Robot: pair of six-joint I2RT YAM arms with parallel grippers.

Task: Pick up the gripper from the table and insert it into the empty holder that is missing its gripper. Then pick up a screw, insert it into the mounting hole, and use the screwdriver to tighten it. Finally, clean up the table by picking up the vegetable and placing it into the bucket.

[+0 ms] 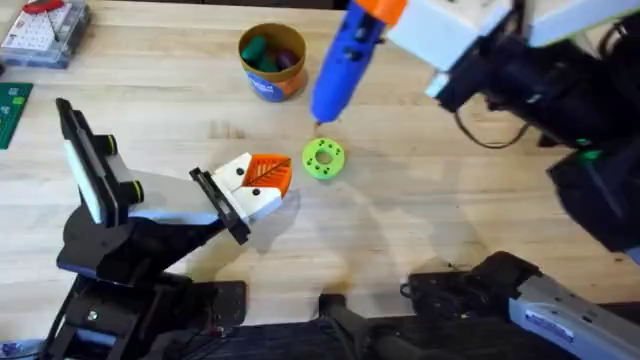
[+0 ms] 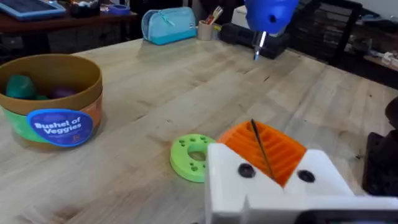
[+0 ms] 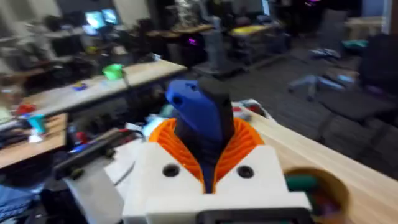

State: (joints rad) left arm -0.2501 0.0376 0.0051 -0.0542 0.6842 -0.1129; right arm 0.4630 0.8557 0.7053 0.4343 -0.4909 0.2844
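My right gripper (image 3: 208, 165), white with orange ribbed pads, is shut on the blue screwdriver (image 1: 345, 60). It holds the screwdriver tilted above the table, its metal bit (image 2: 256, 46) pointing down near a green disc (image 1: 323, 158). My left gripper (image 1: 262, 180) rests low at centre-left, pads pressed together with nothing seen between them. The holder (image 1: 85, 165), a pale grey arm with a black plate, stands at the left. The bucket (image 1: 272, 60) sits at the back with green and purple vegetables (image 1: 268, 52) inside. A loose gripper and a screw are out of view.
A clear plastic parts box (image 1: 45, 30) sits at the back left corner and a green mat (image 1: 12, 115) lies at the left edge. The green disc (image 2: 194, 157) lies just beyond my left gripper. Bare wood stretches to the right of the disc.
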